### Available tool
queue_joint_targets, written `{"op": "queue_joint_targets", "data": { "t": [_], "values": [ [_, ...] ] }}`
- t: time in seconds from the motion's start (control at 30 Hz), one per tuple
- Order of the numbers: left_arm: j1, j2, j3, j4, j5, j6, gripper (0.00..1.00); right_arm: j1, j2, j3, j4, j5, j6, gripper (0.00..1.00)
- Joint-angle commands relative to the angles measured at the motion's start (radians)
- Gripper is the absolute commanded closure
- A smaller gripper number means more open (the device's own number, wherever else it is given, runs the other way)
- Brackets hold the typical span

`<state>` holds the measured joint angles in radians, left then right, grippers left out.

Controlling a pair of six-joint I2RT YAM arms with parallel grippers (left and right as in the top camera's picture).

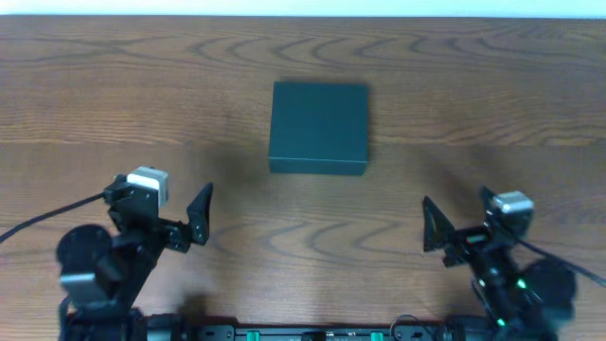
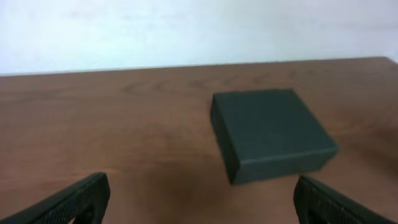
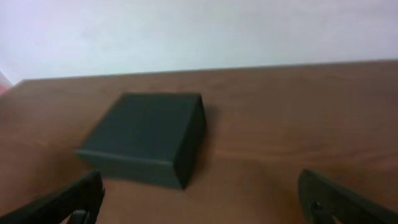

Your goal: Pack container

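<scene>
Container (image 1: 318, 126), dark teal-black, sits with its lid shut near the middle of the wooden table (image 1: 142, 95), its contents hidden. Left hand (image 1: 197, 220) and right hand (image 1: 434, 227) hang open toward the front edge, both well apart from it.

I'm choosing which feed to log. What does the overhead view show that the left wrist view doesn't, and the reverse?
Overhead only: the right pincer, open, and both arms. Left wrist only: the left side wall of the container and a broad stretch of pale wall beyond the table. Both: the closed container, the wooden table, and the left pincer, open and empty.
</scene>
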<state>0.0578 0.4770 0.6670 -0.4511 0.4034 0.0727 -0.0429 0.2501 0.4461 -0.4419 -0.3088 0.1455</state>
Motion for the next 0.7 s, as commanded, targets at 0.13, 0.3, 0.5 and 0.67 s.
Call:
{"op": "queue_joint_targets", "data": {
  "t": [0.13,0.3,0.5,0.67],
  "values": [
    [0.001,0.066,-0.277,0.303,-0.165,-0.046,0.05,-0.009,-0.006,-0.264,0.193,0.016,0.008,0.01],
    [0.001,0.083,-0.407,0.495,-0.168,-0.112,0.05,-0.009,-0.006,-0.332,0.212,0.016,0.009,0.01],
    [0.001,0.084,-0.525,0.528,-0.224,-0.183,0.04,-0.009,-0.006,-0.379,0.23,0.018,0.068,0.01],
    [0.001,0.084,-0.638,0.572,-0.258,-0.245,0.05,-0.009,0.005,-0.379,0.233,0.025,0.087,0.01]
  ]
}}
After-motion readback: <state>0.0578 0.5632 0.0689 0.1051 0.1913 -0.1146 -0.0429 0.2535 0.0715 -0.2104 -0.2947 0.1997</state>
